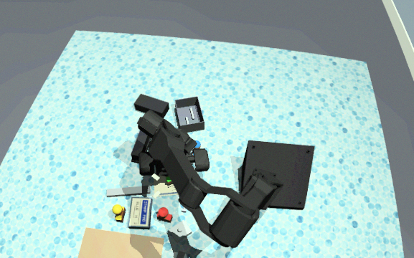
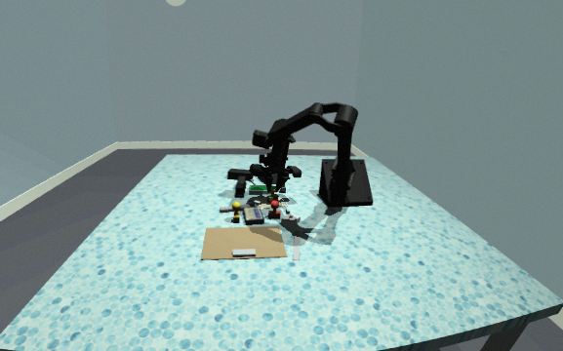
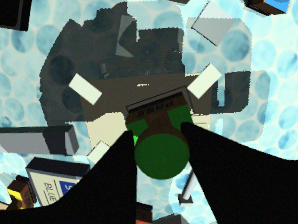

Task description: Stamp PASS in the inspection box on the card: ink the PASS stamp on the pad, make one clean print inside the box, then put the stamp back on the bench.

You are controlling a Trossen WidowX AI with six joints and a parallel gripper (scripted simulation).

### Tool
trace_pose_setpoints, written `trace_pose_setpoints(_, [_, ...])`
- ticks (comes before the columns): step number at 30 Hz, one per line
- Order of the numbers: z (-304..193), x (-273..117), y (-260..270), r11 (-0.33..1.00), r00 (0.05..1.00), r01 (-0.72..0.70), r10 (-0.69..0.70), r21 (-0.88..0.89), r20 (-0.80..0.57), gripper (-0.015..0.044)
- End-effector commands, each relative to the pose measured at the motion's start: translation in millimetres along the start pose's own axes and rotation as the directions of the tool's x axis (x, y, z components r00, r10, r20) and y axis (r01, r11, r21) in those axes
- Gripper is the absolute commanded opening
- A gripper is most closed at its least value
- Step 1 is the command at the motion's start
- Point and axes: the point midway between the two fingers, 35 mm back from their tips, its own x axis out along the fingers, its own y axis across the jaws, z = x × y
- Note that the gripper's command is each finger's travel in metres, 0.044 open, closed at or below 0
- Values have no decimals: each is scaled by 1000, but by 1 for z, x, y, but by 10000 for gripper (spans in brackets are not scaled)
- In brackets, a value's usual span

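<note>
Gripper is pinching the green PASS stamp over the card; can't tell if it's touching. Ink pad is sitting at 8 o'clock, wrist view. Probably handling light, rigid; round handle is risking pivot. I'm favouring the neck under the knob.

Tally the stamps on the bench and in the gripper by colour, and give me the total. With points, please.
Green stamp (image 1: 168, 180) (image 2: 272, 198) (image 3: 162, 156): 1
Red stamp (image 1: 163, 212) (image 2: 274, 204) (image 3: 144, 212): 1
Yellow stamp (image 1: 117, 209) (image 2: 236, 205) (image 3: 15, 194): 1
Blue stamp (image 1: 197, 144) (image 2: 282, 189) (image 3: 278, 5): 1
Total: 4
</note>
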Motion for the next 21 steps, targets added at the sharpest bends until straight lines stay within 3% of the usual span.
trace_pose_setpoints(1, [-1,2,-1,1000,1000,1,-1,8,-6,0])
trace_pose_setpoints(21, [-1,5,-2,1000,1000,1,-1,7,-6,0])
